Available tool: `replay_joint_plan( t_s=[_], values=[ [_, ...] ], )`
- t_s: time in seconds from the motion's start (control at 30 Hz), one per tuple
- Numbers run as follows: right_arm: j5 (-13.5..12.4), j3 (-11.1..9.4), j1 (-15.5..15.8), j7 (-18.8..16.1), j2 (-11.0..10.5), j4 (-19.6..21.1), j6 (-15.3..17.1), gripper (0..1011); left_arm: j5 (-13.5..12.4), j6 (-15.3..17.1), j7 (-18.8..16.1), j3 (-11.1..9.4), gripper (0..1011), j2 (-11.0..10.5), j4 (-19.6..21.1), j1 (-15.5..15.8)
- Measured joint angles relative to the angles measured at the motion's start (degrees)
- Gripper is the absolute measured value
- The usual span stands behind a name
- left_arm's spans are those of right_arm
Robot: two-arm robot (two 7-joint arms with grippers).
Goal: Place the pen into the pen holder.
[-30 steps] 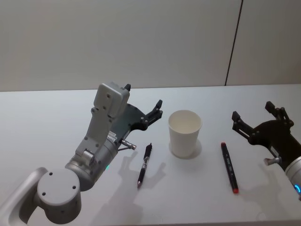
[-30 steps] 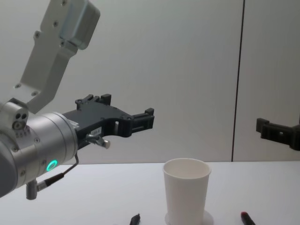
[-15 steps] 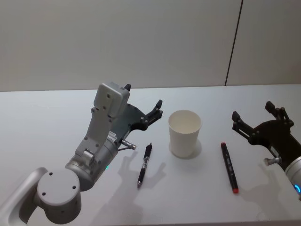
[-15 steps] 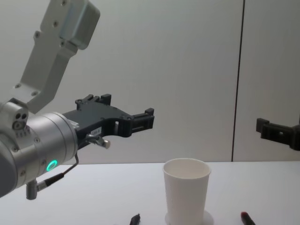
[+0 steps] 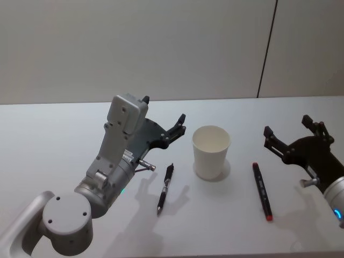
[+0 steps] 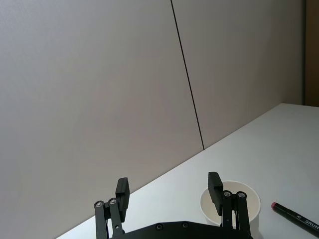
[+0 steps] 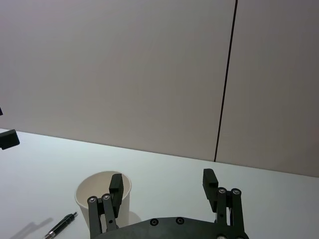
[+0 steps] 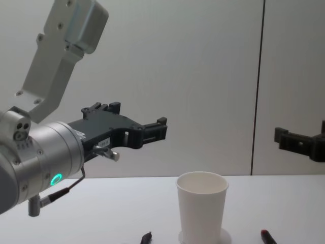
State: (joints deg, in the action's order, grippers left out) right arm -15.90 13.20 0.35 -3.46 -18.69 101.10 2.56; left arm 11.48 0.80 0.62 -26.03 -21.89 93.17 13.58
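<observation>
Lab-like room, bare white table (image 5: 59, 126), panelled wall (image 5: 161, 48)

The pen holder (image 5: 211, 152) stood on the table (image 5: 54, 134). A pen (image 5: 165, 188) lay left of it. A marker (image 5: 262, 191) lay right of it

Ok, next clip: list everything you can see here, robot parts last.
pen holder: one, white paper cup, upright mid-table, nothing visible inside
pen: one, black, lying flat on the table to the robot's left of the cup, apart from it
marker: one, black with red ends, lying flat to the robot's right of the cup, apart from it
table: one, white
wall: grey panels with a dark vertical seam, behind the table
left gripper: one, black, open, raised above the table left of the cup
right gripper: one, black, open, raised at the right, near the marker
</observation>
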Motion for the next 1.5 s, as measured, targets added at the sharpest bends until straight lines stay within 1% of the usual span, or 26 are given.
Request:
replay_joint_plan(
  t_s=[0.13, 0.33, 0.37, 0.43, 0.47, 0.5, 0.53, 0.6, 0.63, 0.67, 0.77, 0.8, 0.83, 0.9, 1.03, 1.13, 1.23, 1.27, 1.5],
  values=[
    [0.84, 0.38, -0.94, 0.55, 0.94, -0.29, 1.46, 1001, 0.00, 0.00, 0.00, 0.00, 1004, 0.00, 0.00, 0.00],
    [1.81, 0.77, -2.91, 0.99, 2.46, -0.89, 5.09, 1001, 0.00, 0.00, 0.00, 0.00, 1004, 0.00, 0.00, 0.00],
    [2.00, 0.82, -3.59, 1.02, 2.87, -1.10, 6.40, 1001, 0.00, 0.00, 0.00, 0.00, 1004, 0.00, 0.00, 0.00],
    [2.17, 0.86, -4.21, 1.02, 3.22, -1.40, 7.60, 1001, 0.00, 0.00, 0.00, 0.00, 1004, 0.00, 0.00, 0.00],
    [2.33, 0.88, -4.90, 1.02, 3.59, -1.73, 8.78, 1001, 0.00, 0.00, 0.00, 0.00, 1004, 0.00, 0.00, 0.00],
    [2.33, 0.88, -4.90, 1.02, 3.59, -1.73, 8.78, 1001, 0.00, 0.00, 0.00, 0.00, 1004, 0.00, 0.00, 0.00],
    [2.54, 0.89, -5.57, 1.00, 3.92, -2.06, 10.22, 1001, 0.00, 0.00, 0.00, 0.00, 1004, 0.00, 0.00, 0.00],
    [2.76, 0.90, -6.37, 0.96, 4.28, -2.46, 11.47, 1001, 0.00, 0.00, 0.00, 0.00, 1004, 0.00, 0.00, 0.00],
    [3.05, 0.91, -7.06, 0.88, 4.56, -2.84, 12.93, 1001, 0.00, 0.00, 0.00, 0.00, 1004, 0.00, 0.00, 0.00],
    [3.18, 0.91, -7.39, 0.83, 4.70, -3.04, 13.53, 1001, 0.00, 0.00, 0.00, 0.00, 1004, 0.00, 0.00, 0.00],
    [3.91, 0.93, -9.07, 0.45, 5.36, -4.05, 16.72, 1001, 0.00, 0.00, 0.00, 0.00, 1004, 0.00, 0.00, 0.00],
    [3.91, 0.93, -9.07, 0.45, 5.36, -4.05, 16.72, 1001, 0.00, 0.00, 0.00, 0.00, 1004, 0.00, 0.00, 0.00],
    [4.30, 0.94, -9.66, 0.25, 5.57, -4.52, 18.17, 1001, 0.00, 0.00, 0.00, 0.00, 1004, 0.00, 0.00, 0.00],
    [4.80, 0.95, -10.61, -0.04, 5.87, -5.17, 20.07, 1001, 0.00, 0.00, 0.00, 0.00, 1004, 0.00, 0.00, 0.00],
    [5.48, 0.95, -11.76, -0.52, 6.22, -6.04, 22.55, 1001, 0.00, 0.00, 0.00, 0.00, 1004, 0.00, 0.00, 0.00],
    [6.23, 0.95, -12.98, -1.09, 6.57, -7.01, 25.39, 1001, 0.00, 0.00, 0.00, 0.00, 1004, 0.00, 0.00, 0.00],
    [6.62, 0.94, -13.59, -1.35, 6.74, -7.52, 26.81, 1001, 0.00, 0.00, 0.00, 0.00, 1004, 0.00, 0.00, 0.00],
    [6.92, 0.94, -14.06, -1.51, 6.90, -7.93, 27.91, 1001, 0.00, 0.00, 0.00, 0.00, 1004, 0.00, 0.00, 0.00],
    [7.82, 0.96, -15.67, -1.69, 7.61, -9.55, 31.99, 1001, 0.00, 0.00, 0.00, 0.00, 1004, 0.00, 0.00, 0.00]
  ],
)
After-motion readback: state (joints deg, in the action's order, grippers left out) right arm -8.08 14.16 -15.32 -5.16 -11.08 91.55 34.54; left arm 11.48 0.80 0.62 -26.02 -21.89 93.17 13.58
